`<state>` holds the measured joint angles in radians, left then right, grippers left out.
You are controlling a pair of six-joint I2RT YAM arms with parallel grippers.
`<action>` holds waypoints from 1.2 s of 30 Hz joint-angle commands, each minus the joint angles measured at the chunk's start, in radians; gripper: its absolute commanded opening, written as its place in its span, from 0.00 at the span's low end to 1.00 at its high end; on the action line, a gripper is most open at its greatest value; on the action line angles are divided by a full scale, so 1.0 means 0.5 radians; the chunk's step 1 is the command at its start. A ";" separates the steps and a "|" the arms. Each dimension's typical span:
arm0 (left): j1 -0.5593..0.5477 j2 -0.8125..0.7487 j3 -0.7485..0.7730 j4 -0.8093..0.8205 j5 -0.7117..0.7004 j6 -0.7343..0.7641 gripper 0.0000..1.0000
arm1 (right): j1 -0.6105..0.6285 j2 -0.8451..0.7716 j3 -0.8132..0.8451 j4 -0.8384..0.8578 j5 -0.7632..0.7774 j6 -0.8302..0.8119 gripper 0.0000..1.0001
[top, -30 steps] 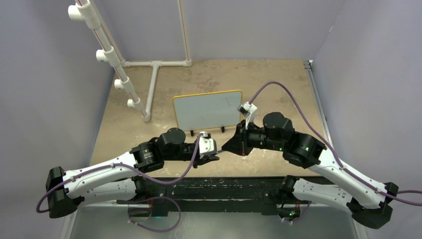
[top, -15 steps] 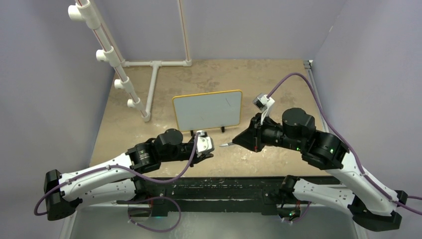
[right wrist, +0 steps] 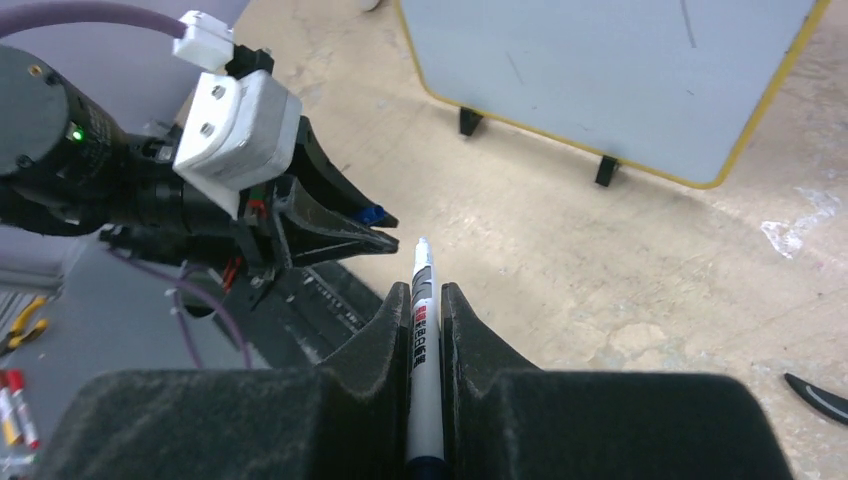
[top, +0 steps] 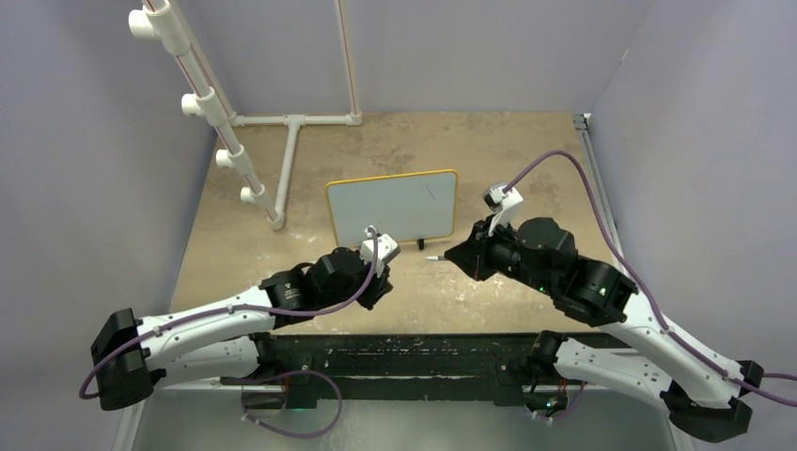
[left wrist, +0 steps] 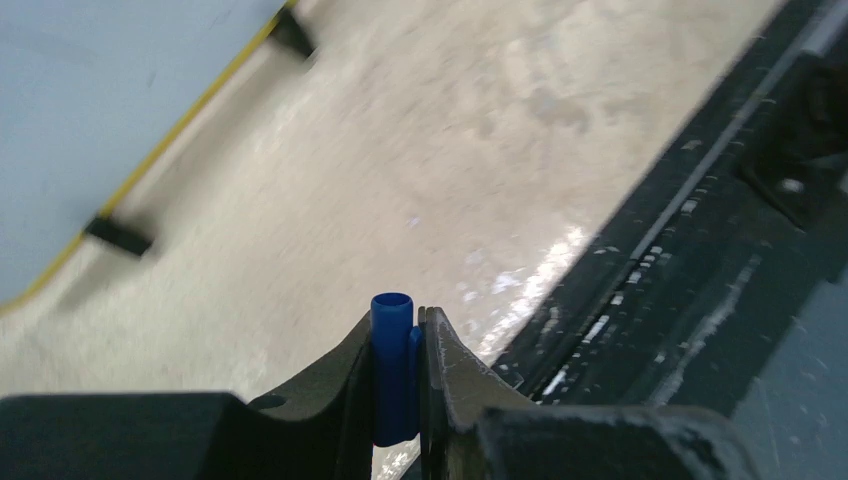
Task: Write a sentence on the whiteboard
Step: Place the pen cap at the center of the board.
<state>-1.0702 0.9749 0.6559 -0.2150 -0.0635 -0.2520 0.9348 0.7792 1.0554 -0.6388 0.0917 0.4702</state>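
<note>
The whiteboard [top: 392, 207] stands upright mid-table on two small black feet, with a yellow frame; it also shows in the left wrist view [left wrist: 90, 110] and the right wrist view [right wrist: 600, 70]. No sentence shows on it, only a couple of faint thin strokes. My right gripper [top: 453, 256] [right wrist: 427, 295] is shut on a white marker [right wrist: 421, 265] whose uncapped tip [top: 432, 256] points left, just in front of the board's right foot. My left gripper [top: 383, 274] [left wrist: 415, 320] is shut on the marker's blue cap [left wrist: 392, 360] [right wrist: 373, 213], in front of the board's left foot.
A white PVC pipe frame [top: 235, 141] stands at the back left, its base running along the far wall. A black rail [top: 404, 352] edges the table's near side. Purple-grey walls close in both sides. A small black piece [right wrist: 815, 395] lies on the table at the right.
The two grippers, together a second ago, have pulled apart, the cap staying in the left and the marker in the right. Both then moved toward the board.
</note>
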 commanded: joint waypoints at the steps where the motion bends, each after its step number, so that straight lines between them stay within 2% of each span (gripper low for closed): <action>1: 0.118 0.007 -0.224 0.124 -0.361 -0.551 0.00 | -0.004 -0.078 -0.215 0.408 0.171 0.004 0.00; 7: 0.401 -0.081 -0.486 0.110 -0.551 -0.833 0.00 | -0.004 -0.067 -0.395 0.616 0.234 0.022 0.00; 12: 0.595 -0.095 -0.591 0.084 -0.626 -0.920 0.00 | -0.004 -0.121 -0.533 0.782 0.251 0.037 0.00; 22: 0.715 0.170 -0.613 0.166 -0.680 -0.912 0.01 | -0.004 -0.153 -0.676 0.901 0.248 0.078 0.00; 30: 0.717 0.200 -0.572 0.108 -0.724 -0.877 0.36 | -0.004 -0.145 -0.704 0.918 0.251 0.081 0.00; 36: 0.717 0.122 -0.467 0.028 -0.704 -0.774 0.53 | -0.004 -0.167 -0.703 0.922 0.270 0.082 0.00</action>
<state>-0.7189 1.0683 0.3611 -0.1749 -0.4084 -0.6857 0.9348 0.7170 0.7109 -0.2180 0.1951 0.5049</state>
